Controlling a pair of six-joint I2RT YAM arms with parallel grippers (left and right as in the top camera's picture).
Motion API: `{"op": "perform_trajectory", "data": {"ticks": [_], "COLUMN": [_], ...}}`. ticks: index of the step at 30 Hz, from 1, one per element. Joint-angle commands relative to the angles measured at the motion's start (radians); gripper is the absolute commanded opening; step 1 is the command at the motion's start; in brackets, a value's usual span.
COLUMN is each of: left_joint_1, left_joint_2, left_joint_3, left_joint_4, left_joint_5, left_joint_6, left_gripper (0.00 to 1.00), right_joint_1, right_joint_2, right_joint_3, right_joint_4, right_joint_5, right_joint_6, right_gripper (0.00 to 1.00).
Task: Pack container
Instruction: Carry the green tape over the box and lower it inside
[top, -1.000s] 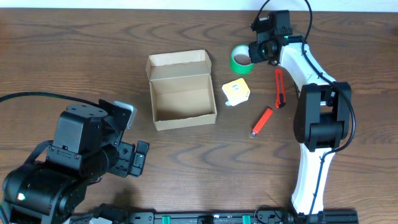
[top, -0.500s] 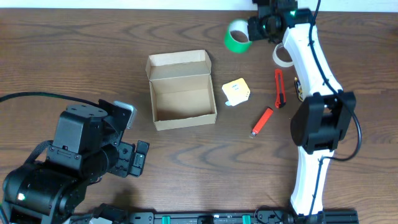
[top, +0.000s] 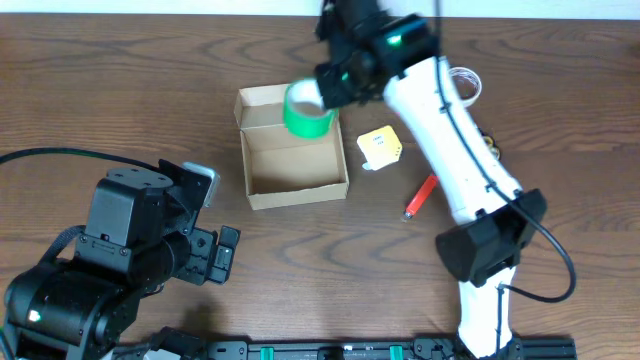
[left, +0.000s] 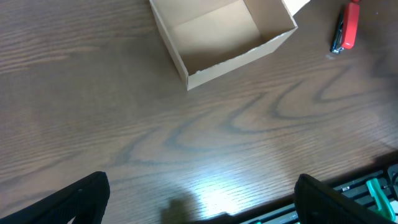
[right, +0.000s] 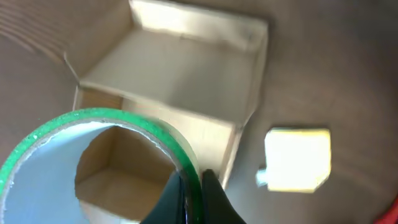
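Bare wooden counter (top: 120, 90) lies at 9 and 6 o'clock of the open tan cardboard box (top: 298, 193); a yellow block (top: 380, 147) crowds 3 o'clock. The right wrist and overhead views show the right gripper (right: 191, 196) pinching the wall of a green tape roll (right: 106, 114), above the box's 12 o'clock edge. The left gripper (left: 202, 193) gapes empty at 7 o'clock.

On wooden table (top: 120, 100): yellow block (top: 380, 146) near red pen (top: 420, 197) (not touching).

Matt cardboard container (top: 295, 168), smooth green tape roll (top: 305, 127), faintly shiny wood-grain table (top: 120, 100)
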Motion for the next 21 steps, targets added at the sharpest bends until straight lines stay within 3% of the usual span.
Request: {"op": "perform_trajectory", "data": {"ticks": [1, 13, 21], "left_joint_1": [0.003, 0.003, 0.003], "left_joint_2": [0.000, 0.000, 0.000], "left_joint_3": [0.007, 0.006, 0.006], "left_joint_4": [-0.002, -0.002, -0.002], "left_joint_5": [-0.001, -0.001, -0.001], "left_joint_6": [0.014, 0.014, 0.014], "left_gripper": [0.95, 0.95, 0.95], "right_joint_1": [0.055, 0.139, 0.190], "right_joint_2": [-0.006, -0.006, -0.005], "right_joint_3": [-0.014, -0.252, -0.309], "right_joint_4": [-0.015, 0.217, 0.264], "right_joint_5": [0.136, 0.064, 0.158], "right_joint_6": [0.166, 0.231, 0.286], "right_gripper": [0.01, 0.01, 0.01]}}
